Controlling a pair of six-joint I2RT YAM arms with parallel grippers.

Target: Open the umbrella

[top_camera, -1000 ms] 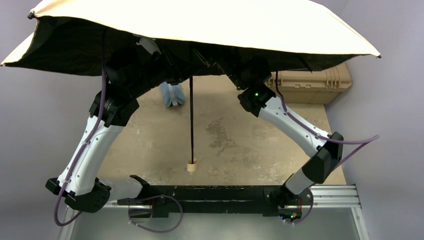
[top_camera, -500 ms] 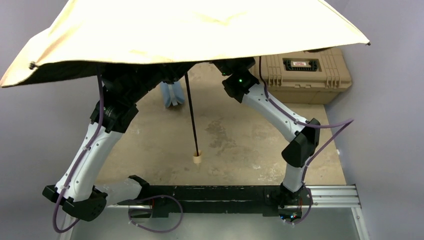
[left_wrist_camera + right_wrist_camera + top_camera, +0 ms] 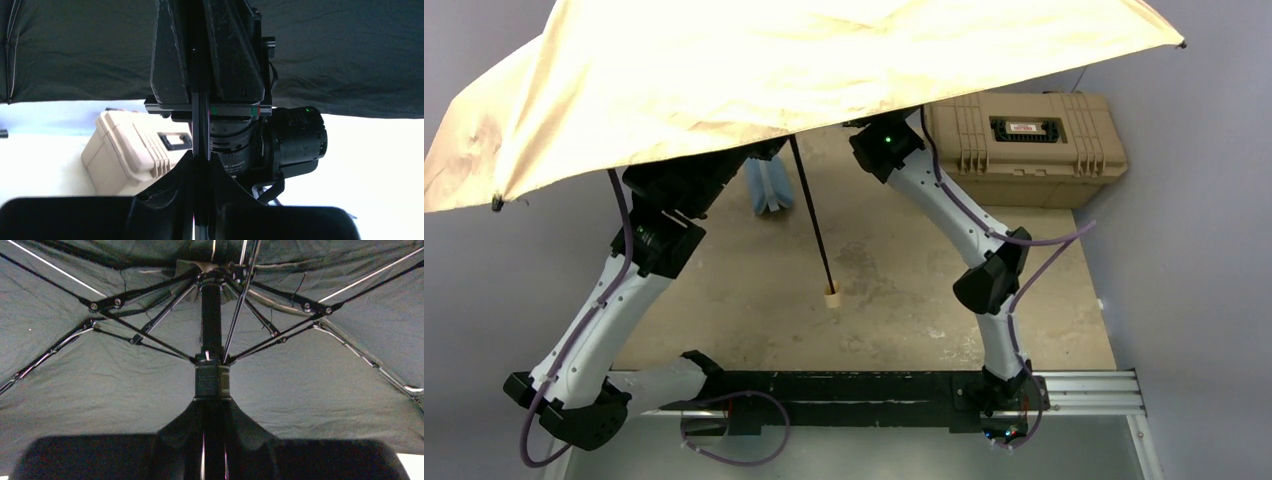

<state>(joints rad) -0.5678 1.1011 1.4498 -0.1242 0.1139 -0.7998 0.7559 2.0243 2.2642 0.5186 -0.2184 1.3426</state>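
The umbrella is spread. Its beige canopy (image 3: 804, 70) fills the top of the top view and hides both grippers there. Its thin black shaft (image 3: 812, 220) slants down to the cream handle (image 3: 832, 296), which hangs above the table. In the left wrist view my left gripper (image 3: 201, 159) is shut on the shaft (image 3: 201, 125), under the black underside (image 3: 75, 50). My right wrist (image 3: 235, 75) grips higher up the same shaft. In the right wrist view my right gripper (image 3: 211, 407) is shut on the shaft just below the runner (image 3: 211, 381), with the ribs (image 3: 145, 332) spread out.
A tan hard toolbox (image 3: 1024, 135) stands at the back right of the table and also shows in the left wrist view (image 3: 130, 155). A small blue pouch (image 3: 767, 188) lies at the back middle. The canopy overhangs the table's left edge.
The canopy has tilted so more of its beige top faces the camera, its left edge dropping. The handle swung right and away. Both arms reached farther back, and more of the toolbox came into view.
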